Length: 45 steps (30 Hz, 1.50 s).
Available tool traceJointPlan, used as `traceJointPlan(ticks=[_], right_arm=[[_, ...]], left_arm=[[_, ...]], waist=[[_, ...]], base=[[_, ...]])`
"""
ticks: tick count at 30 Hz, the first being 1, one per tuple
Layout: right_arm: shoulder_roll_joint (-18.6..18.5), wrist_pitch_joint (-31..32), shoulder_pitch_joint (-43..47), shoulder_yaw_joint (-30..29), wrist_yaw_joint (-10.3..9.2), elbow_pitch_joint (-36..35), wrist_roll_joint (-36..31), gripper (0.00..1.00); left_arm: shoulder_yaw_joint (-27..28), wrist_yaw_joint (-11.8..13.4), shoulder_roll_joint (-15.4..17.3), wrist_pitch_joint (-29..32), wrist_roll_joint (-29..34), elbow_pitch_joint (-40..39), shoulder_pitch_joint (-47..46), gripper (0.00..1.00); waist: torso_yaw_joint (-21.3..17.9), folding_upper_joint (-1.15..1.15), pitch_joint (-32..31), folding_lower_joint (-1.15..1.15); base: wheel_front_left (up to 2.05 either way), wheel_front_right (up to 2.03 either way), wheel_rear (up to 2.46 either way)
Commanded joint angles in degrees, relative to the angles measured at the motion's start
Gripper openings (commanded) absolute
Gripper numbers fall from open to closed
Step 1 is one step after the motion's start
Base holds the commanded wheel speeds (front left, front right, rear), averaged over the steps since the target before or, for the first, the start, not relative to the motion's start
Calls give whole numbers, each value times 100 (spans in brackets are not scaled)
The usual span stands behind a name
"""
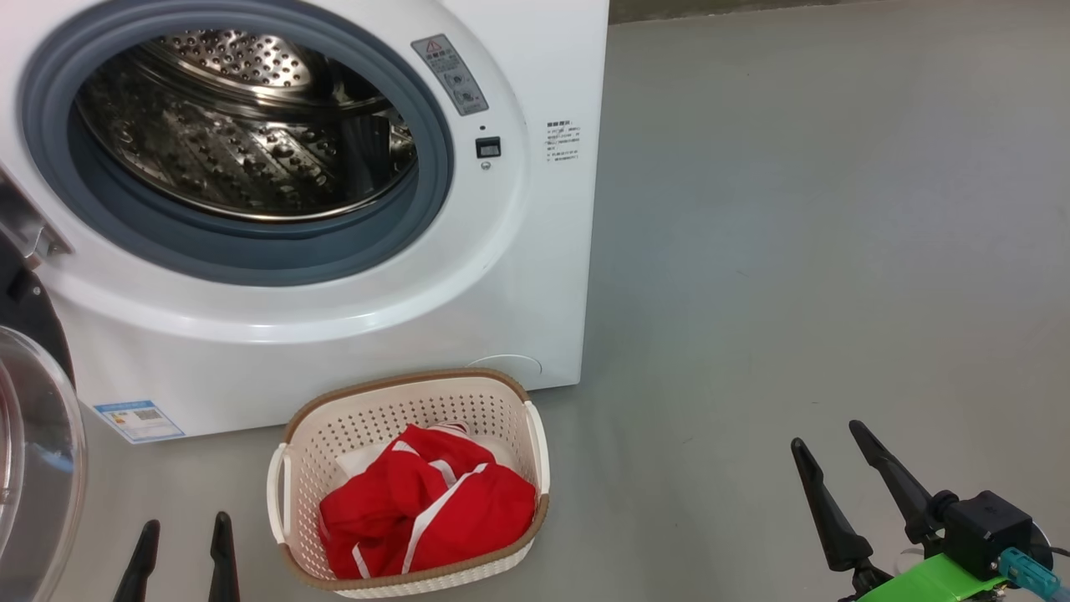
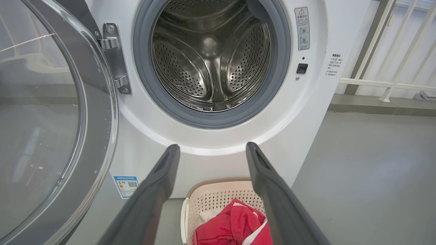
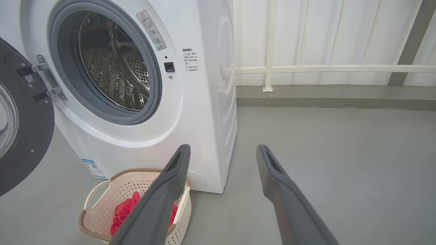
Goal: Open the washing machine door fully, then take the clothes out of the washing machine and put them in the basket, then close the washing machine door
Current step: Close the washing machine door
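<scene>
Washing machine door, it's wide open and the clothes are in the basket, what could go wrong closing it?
The door stands wide open at the left; its glossy rim and bulging glass look smooth, so the open left pincer may slip pushing it.
The basket of red clothes sits close before the washer; an arm sweeping the door shut could knock it.

The washing machine (image 3: 190,112) stands at upper left, the washing machine door (image 3: 30,136) swung open at the left edge, the basket (image 3: 98,211) holding red clothes (image 3: 124,209) at lower left, and the right gripper (image 3: 223,151) spread empty at bottom centre.
</scene>
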Motion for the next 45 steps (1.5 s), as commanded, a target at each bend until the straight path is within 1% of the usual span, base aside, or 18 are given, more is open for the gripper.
traceJointPlan(ticks=[1, 8, 13, 25, 39, 45], right_arm=[[-88, -27, -123, 70, 9, -141, -53, 100], [-89, -27, -122, 95, 9, -134, -57, 100], [-125, -27, -130, 161, 9, -112, -33, 100], [-233, -27, -283, 471, 9, -19, 22, 100], [-345, -27, -588, 903, 9, 147, 100, 100], [-388, -27, -695, 989, 9, 228, 131, 100]], left_arm=[[172, -6, 34, -47, 55, -168, -219, 100], [147, 5, 34, -47, -28, -138, -216, 100], [111, 88, 34, -47, -200, -127, -173, 100], [-26, 396, 34, -47, -470, -175, 2, 100], [-82, 645, 34, -47, -624, -122, 54, 100], [-145, 746, 33, -47, -682, -59, 46, 100]], waist=[[10, 0, -8, 0], [104, 0, -41, 0], [394, 0, -93, 0], [1335, 0, -185, 0], [2450, 0, -218, 0], [2813, 0, -216, 0]], base=[[0, 0, 0], [0, 0, 0], [0, 0, 0], [0, 0, 0], [0, 0, 0], [0, 0, 0]])
